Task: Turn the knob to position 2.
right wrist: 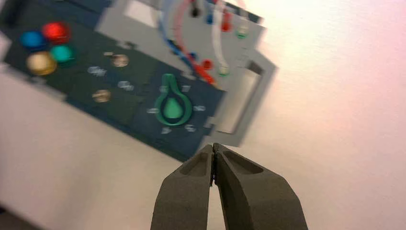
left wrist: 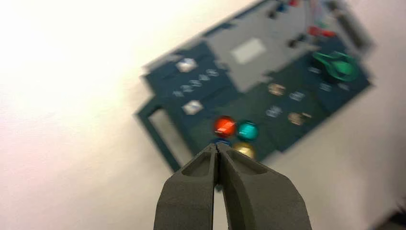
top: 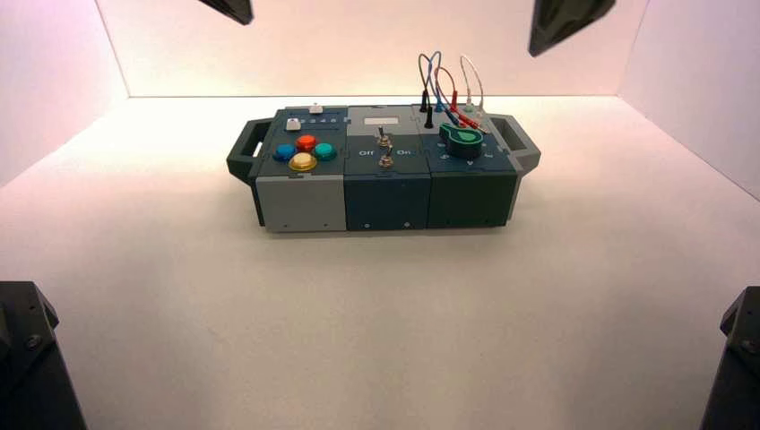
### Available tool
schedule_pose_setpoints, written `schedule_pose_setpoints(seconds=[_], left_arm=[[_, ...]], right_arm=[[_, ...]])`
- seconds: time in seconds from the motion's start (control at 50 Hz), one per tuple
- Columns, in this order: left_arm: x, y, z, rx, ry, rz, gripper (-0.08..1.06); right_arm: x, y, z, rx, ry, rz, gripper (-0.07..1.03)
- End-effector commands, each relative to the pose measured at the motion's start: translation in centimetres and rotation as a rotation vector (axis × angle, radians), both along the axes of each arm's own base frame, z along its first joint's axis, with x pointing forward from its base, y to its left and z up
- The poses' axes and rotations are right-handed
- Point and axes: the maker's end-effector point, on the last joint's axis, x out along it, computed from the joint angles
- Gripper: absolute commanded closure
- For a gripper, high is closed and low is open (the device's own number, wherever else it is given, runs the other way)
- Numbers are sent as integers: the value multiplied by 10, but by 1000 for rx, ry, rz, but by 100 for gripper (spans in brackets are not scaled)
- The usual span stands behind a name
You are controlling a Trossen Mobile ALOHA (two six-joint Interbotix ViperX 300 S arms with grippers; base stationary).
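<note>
I am reading the word "Off" and the word "On" beside the two metal toggle switches (top: 386, 161) in the middle of the box (top: 381, 170); on the left part, a row of small digits is lying between the two white sliders (left wrist: 186, 65), and I am not seeing any brand name that I can read. The green knob (right wrist: 173, 109) is sitting on the right part of the box, to the right of the switches and on the near side of the plugged wires (right wrist: 179, 28). It is showing a round body with a teardrop shape in its centre, and its tapered pointer is reaching toward the far left. Small marks are standing around it, but I cannot tell the number at the pointer. Red, blue, teal-green and yellow push buttons (top: 303, 161) are making a cluster on the near left part. I am holding the left gripper (left wrist: 217, 147) in the air on the left side, its two fingers together with nothing between them. The right gripper (right wrist: 214, 147) is hanging in the air on the right side, also with its fingers closed together, and it is not touching the knob. A handle (top: 515, 141) is forming the right edge of the box, close to the knob, and another handle (top: 246, 150) is forming the left edge. The pale table (top: 376, 322) is stretching wide on the near side, and it is continuing to left and right, up to the side walls (top: 703, 107).
</note>
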Motion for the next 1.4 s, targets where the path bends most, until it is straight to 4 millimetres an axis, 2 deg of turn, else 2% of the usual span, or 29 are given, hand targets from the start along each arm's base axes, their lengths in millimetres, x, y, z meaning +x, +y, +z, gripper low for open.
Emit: schedule_pose_setpoints(seconds=[0.02,0.3,0.44,0.76,0.9,1.4], left_arm=[[-6,-18,15,-75,3,-76,101],[-15,-27,2,-78,82,-129,101],[-15,-29,3,-78,81,-136,101],[-14,-29,0,-75,89,-133,101],[-14,-28,0,-73,87,-129,101],[-12,-27,-5,-69,105,-98,101]], right_arm=[[6,13,18,36,8,45,98],[12,20,23,10,58,114,98],[14,26,21,-10,69,138,98],[13,48,2,-146,71,137,98],[15,60,-1,-132,88,126,98],[30,73,-34,-97,101,41,98]])
